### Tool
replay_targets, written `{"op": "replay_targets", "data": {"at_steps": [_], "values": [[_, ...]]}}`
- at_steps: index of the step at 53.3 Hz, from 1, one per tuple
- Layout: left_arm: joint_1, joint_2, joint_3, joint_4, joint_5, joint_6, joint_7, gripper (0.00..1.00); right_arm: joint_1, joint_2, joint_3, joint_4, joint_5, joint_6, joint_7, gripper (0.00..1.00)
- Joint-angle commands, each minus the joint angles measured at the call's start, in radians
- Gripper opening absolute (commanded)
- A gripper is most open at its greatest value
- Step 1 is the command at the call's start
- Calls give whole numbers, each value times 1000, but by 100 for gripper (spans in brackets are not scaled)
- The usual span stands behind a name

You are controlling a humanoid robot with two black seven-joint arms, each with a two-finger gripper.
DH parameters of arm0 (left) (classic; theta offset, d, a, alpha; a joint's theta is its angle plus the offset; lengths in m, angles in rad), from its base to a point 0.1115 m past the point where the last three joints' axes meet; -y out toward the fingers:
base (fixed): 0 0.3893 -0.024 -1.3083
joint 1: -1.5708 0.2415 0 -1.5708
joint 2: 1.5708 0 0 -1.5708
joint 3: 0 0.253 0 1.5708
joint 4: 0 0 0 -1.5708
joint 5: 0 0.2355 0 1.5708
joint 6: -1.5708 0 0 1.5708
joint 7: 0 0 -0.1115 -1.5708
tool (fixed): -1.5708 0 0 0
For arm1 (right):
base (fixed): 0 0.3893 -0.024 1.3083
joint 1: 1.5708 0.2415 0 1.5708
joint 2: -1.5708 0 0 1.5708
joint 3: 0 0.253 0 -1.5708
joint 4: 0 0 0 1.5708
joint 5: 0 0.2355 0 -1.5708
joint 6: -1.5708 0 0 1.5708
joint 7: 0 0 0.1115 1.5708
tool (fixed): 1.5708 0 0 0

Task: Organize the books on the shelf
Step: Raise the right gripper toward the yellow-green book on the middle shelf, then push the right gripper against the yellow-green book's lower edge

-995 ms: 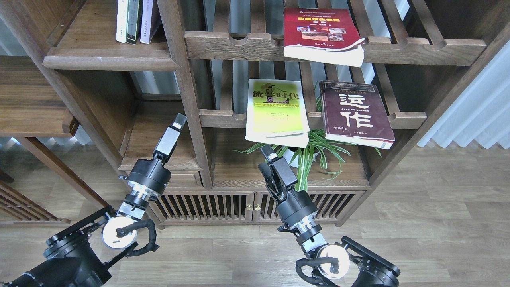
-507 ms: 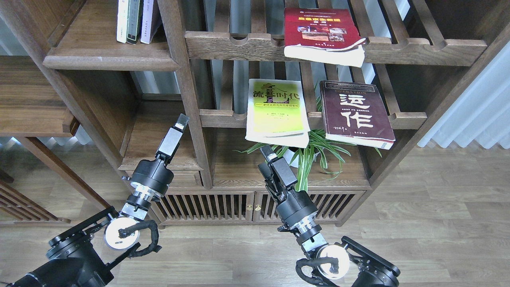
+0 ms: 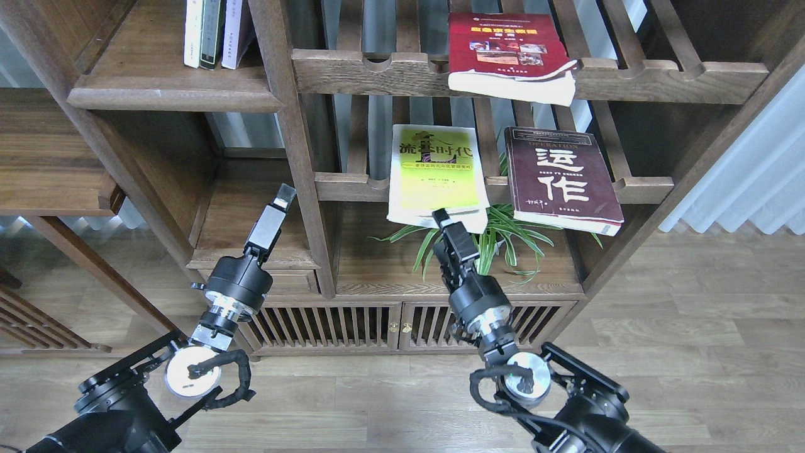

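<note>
The yellow-green book [image 3: 436, 176] and the maroon book [image 3: 560, 179] lie flat on the middle slatted shelf, overhanging its front rail. The red book [image 3: 506, 53] lies on the upper slatted shelf. The solid dark-brown shelf [image 3: 170, 94] is at the upper left. My right gripper [image 3: 442, 218] points up, its tip just below the yellow-green book's front edge. I cannot tell its fingers apart. My left gripper [image 3: 286, 194] is raised in front of the upright post, holding nothing that I can see. Its fingers show as one narrow tip.
Thin white, dark-green and lavender books [image 3: 210, 31] stand near the front of the solid shelf. A potted spider plant [image 3: 497, 242] sits under the two lower books, beside my right gripper. A wooden upright post [image 3: 302, 163] separates the two bays. A slatted cabinet [image 3: 377, 324] is below.
My right gripper has dropped slightly and moved forward, from below the plant leaves to just under the yellow-green book's front edge. The left arm has barely moved. The books have not moved.
</note>
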Motion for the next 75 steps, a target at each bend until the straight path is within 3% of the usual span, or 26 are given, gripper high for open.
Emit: {"op": "replay_targets", "data": {"at_steps": [1, 75], "values": [[0, -1, 0, 1, 0, 0, 0, 100, 16, 0, 40, -10, 23, -65, 0, 99], [0, -10, 3, 35, 4, 0, 0, 100, 166, 0, -63, -124, 111, -122, -15, 94]]}}
